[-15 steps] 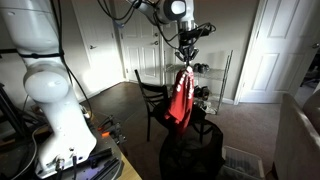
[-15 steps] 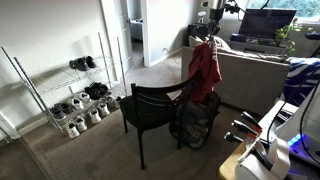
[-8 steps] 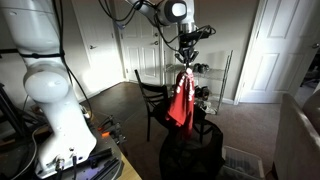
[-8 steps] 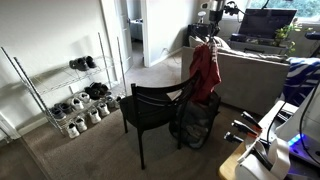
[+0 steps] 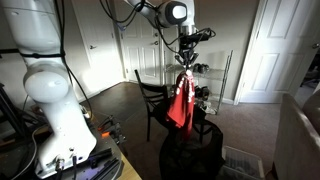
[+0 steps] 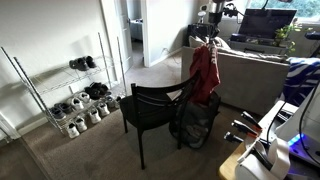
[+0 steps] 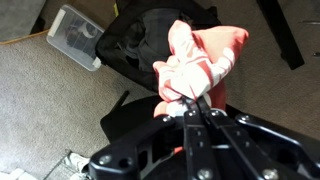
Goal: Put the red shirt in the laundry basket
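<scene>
The red shirt (image 5: 181, 98) was a soft, limp garment and, by my judgement, light. It had no stiffness to hold a shape, so it would drape, swing and fold wherever it was let down. A pinch on a gathered bunch of cloth near one end suited it, since the rest then trailed below in a long narrow fall. Nothing about it looked fragile. The main risks I saw were a loose fold snagging on the dark wooden chair (image 5: 153, 100) or draping over the basket's rim.

The hand (image 5: 185, 62) had its fingers drawn close together on just such a bunch at the top of the shirt. In the wrist view the hand (image 7: 195, 108) pinched crumpled folds of the shirt (image 7: 200, 60), which looked pale pink there under the light.

In both exterior views the shirt (image 6: 205, 72) hung in the air, bright red, narrow at the grasp and wider toward its lower edge. It had white markings on it. It hung just beside the chair (image 6: 150, 105) back and above the black laundry basket (image 5: 195, 150), whose soft dark wall (image 6: 197, 125) stood on the carpet against the chair. I could not tell whether the lower hem touched the rim. In the wrist view the basket (image 7: 140, 40) lay below and partly behind the cloth.
</scene>
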Controlling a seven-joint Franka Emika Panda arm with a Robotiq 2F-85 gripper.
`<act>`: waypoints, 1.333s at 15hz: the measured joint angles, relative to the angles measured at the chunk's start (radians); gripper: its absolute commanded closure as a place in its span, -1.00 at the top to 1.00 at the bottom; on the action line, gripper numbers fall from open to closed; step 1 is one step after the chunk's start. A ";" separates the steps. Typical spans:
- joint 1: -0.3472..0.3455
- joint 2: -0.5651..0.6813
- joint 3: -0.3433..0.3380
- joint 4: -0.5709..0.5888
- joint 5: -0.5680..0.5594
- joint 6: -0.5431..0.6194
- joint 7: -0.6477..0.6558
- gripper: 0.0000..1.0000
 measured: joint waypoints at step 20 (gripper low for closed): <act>-0.068 0.046 -0.025 0.089 0.074 -0.009 0.112 0.85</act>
